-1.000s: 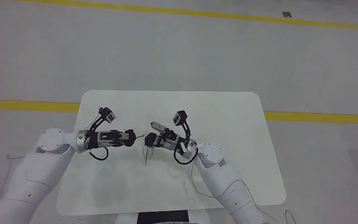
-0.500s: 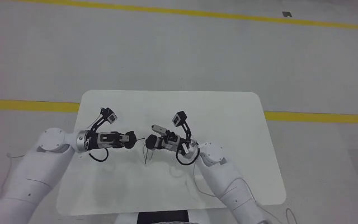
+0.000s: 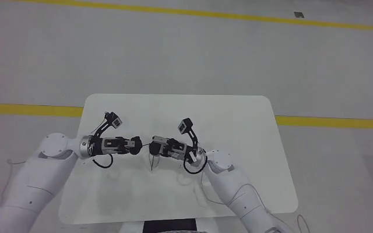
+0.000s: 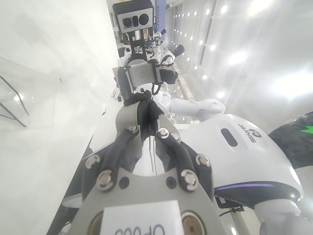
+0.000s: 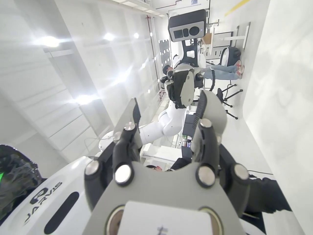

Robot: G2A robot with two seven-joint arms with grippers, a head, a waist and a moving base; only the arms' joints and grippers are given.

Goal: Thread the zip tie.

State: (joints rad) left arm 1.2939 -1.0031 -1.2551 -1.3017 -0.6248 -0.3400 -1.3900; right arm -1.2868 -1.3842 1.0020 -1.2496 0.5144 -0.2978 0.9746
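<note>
Zip tie (image 3: 152, 163) looks light, springy, slick; left fingers (image 4: 127, 116) pinch it, right fingers (image 5: 212, 108) spread wide; best gripped near the tip.

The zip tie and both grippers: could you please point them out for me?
zip tie (image 4: 149, 145), left wrist view, on the thin black strap between the fingers.
left gripper (image 4: 146, 110), left wrist view, between its closed fingertips.
right gripper (image 5: 171, 110), right wrist view, midway between its open fingertips.

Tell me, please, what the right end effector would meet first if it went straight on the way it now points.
Likely the left end effector, facing it head-on and shut on the zip tie. The open right end effector may meet the tie's tip first; depth is unclear.
</note>
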